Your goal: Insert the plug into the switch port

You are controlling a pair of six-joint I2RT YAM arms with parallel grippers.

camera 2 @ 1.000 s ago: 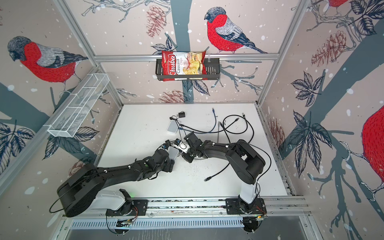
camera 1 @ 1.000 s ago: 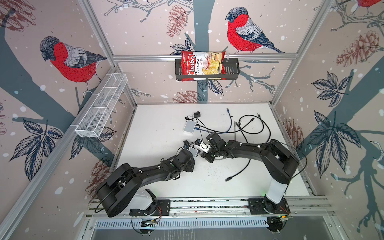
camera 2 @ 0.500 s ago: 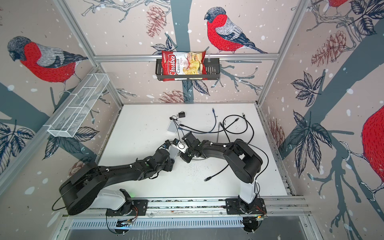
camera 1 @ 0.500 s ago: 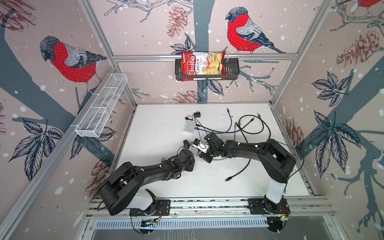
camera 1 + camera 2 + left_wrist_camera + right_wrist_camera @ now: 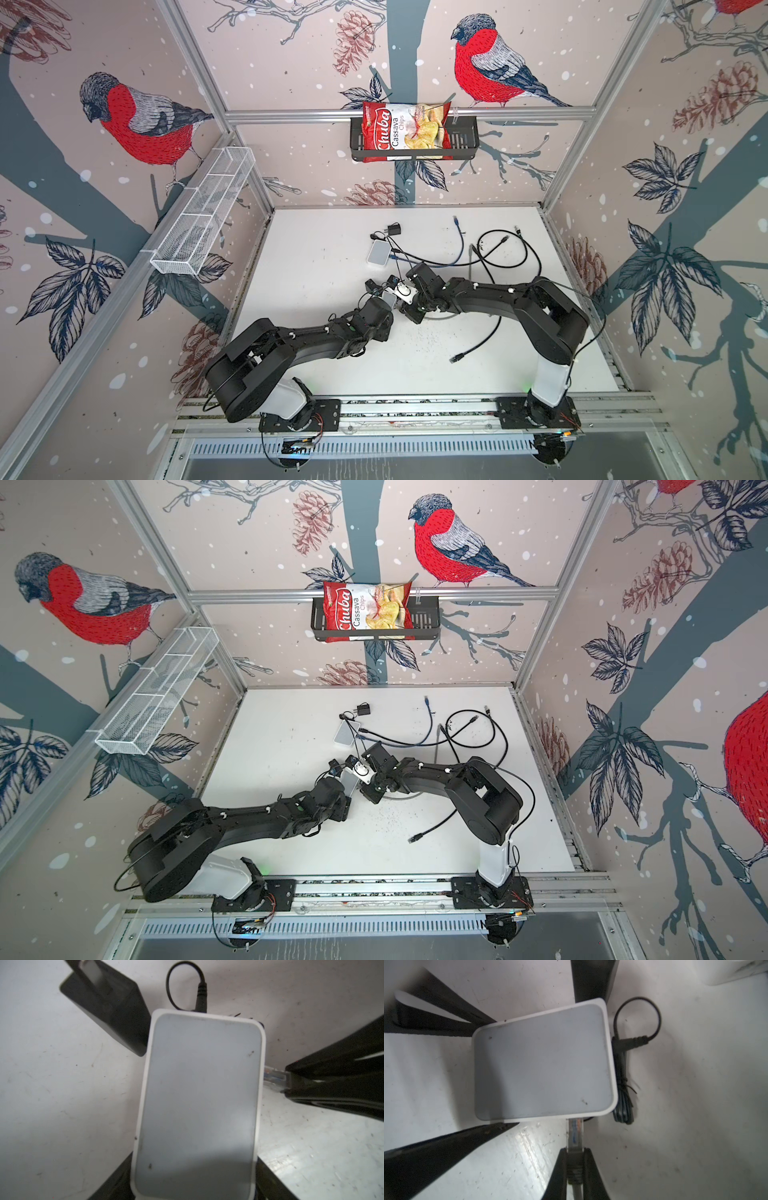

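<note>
Gripping the plug point(image 5: 575, 1136) by its dark boot, the right gripper point(image 5: 574, 1159) has its jaws narrowed onto it, one finger on each side. The clear tip of the plug touches the side edge of the switch point(image 5: 542, 1061); whether it sits inside a port cannot be told, since the port face is hidden under the casing. In the left wrist view the same plug point(image 5: 274, 1079) meets the right-hand edge of the switch point(image 5: 199, 1101) at mid-height of the frame.

The left gripper point(image 5: 193, 1186) stands wide, with the switch between its fingers point(image 5: 112, 1184) at the bottom of the frame. Whether the pads press on the casing cannot be told.

A black power lead point(image 5: 639, 1028) loops beside the switch and enters its short end. A black adapter point(image 5: 108, 1009) lies at the upper left of the left wrist frame, just beside the switch corner.

In both top views the two grippers meet at the centre of the white table point(image 5: 316, 257), where the switch point(image 5: 390, 297) shows partly between them. A second white box point(image 5: 379, 252) lies nearer the back wall, above centre in the frame, with blue and black cables point(image 5: 503, 249) spread to its right. A chip bag point(image 5: 405, 131) sits in a black basket point(image 5: 465, 141) at the top centre of the frame.
</note>
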